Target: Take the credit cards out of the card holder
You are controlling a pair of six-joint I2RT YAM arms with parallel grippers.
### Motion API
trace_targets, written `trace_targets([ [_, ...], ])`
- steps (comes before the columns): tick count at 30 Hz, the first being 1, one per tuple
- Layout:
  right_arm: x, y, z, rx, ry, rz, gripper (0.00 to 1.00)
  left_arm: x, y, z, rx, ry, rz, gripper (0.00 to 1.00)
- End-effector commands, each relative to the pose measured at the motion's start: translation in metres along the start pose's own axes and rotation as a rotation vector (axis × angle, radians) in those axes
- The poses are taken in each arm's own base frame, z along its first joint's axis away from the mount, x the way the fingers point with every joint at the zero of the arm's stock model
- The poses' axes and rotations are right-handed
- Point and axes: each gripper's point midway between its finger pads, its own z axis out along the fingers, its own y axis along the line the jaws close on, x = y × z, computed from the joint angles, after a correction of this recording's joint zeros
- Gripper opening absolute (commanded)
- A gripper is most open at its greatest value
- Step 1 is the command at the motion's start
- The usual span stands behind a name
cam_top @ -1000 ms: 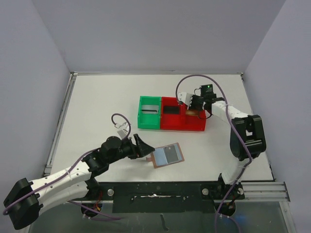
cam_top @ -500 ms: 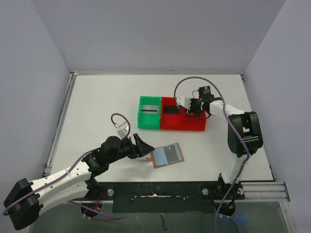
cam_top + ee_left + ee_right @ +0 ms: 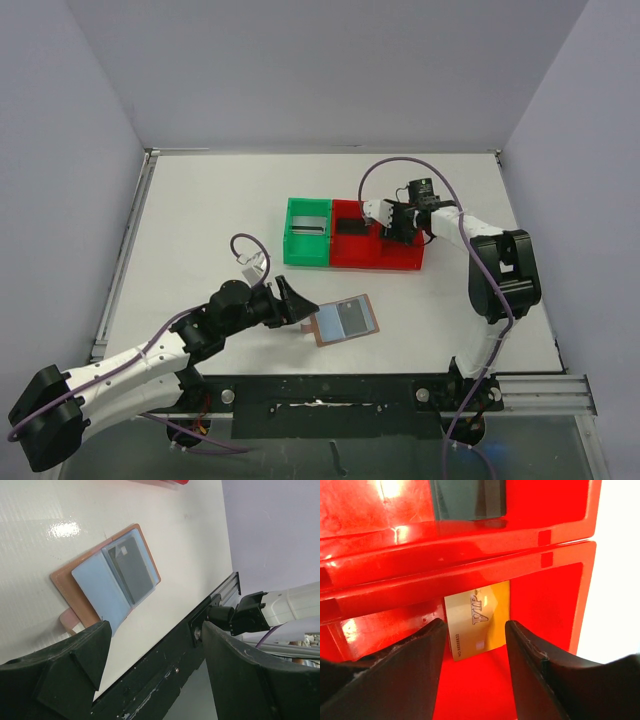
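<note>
One gold card (image 3: 479, 622) at red bin (image 3: 547, 595) divider edge, right hand (image 3: 475, 630) spread

Both end effectors (image 3: 155, 630) (image 3: 475, 625), jaws apart.

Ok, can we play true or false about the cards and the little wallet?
1. The gold card is in the red bin. True.
2. The card holder is closed. False: it lies open on the table, with a grey card in it.
3. The right gripper is squeezing the gold card. False: its jaws stand apart and the card lies free below them.
4. The left gripper is open. True.
</note>
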Motion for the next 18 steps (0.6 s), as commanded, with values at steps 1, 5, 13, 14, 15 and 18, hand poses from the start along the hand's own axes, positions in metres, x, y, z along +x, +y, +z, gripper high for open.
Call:
trace_targets([
  [1, -0.032, -0.042, -0.028, 0.162, -0.094, 0.005, 0.52, -0.014, -0.026, -0.003, 0.084, -0.035, 0.005, 0.71],
  [5, -0.050, -0.078, -0.065, 0.360, -0.147, 0.057, 0.55, -0.015, -0.030, -0.004, 0.089, -0.035, 0.009, 0.71],
  [13, -0.065, -0.091, -0.121, 0.536, -0.356, 0.870, 0.43, -0.016, -0.029, -0.002, 0.089, -0.039, 0.004, 0.71],
  [14, -0.058, -0.080, -0.114, 0.504, -0.336, 1.000, 0.40, -0.016, -0.029, -0.001, 0.087, -0.038, 0.004, 0.71],
  [15, -0.056, -0.068, -0.106, 0.458, -0.317, 1.124, 0.39, -0.016, -0.029, -0.001, 0.088, -0.036, 0.005, 0.71],
  [18, -0.051, -0.034, -0.081, 0.290, -0.199, 1.294, 0.31, -0.014, -0.028, 0.002, 0.085, -0.022, 0.010, 0.71],
])
